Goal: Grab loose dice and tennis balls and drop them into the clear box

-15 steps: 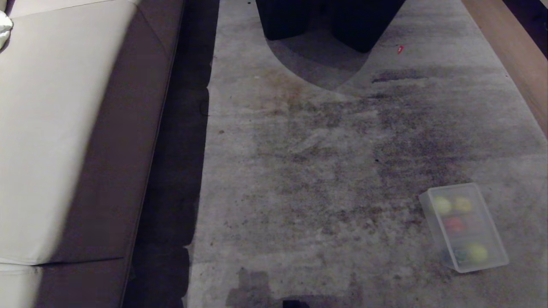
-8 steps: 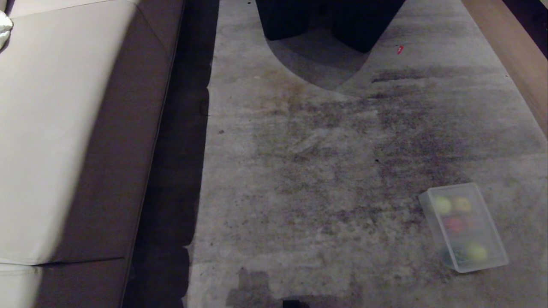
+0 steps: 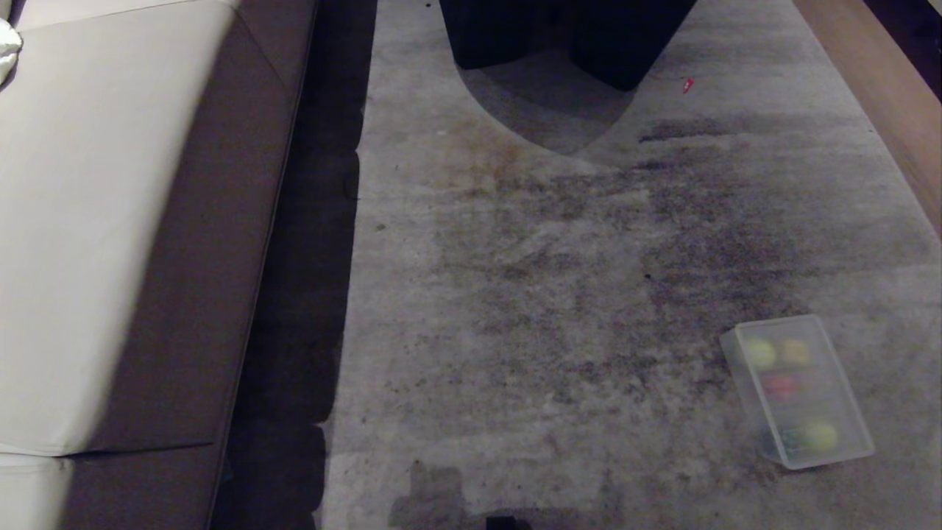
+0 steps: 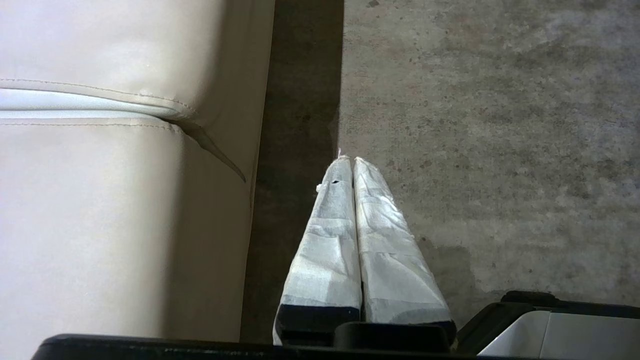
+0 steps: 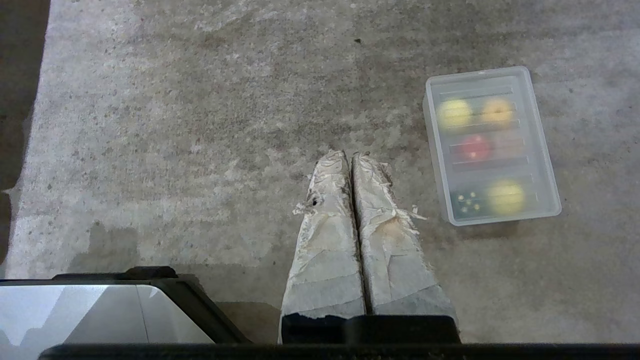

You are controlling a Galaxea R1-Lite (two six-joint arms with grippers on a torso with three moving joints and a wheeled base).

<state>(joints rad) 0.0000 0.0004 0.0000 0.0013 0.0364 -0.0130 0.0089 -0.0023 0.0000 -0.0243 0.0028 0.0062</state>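
Closing stage, both arms parked. Right tool and left tool, each with fingers pressed together and empty, hang above the floor. The clear box, lidded, lies near the right tool's tip, holding tennis balls and dice. No loose pieces show; probably nothing remains to collect.

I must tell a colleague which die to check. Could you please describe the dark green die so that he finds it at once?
Start from the pale sofa on the left, then cross the grey floor to the clear box at the lower right, which appears lidded. The dark green die lies in its near end beside a yellow-green ball. It is the darkest piece inside, with pale pips.
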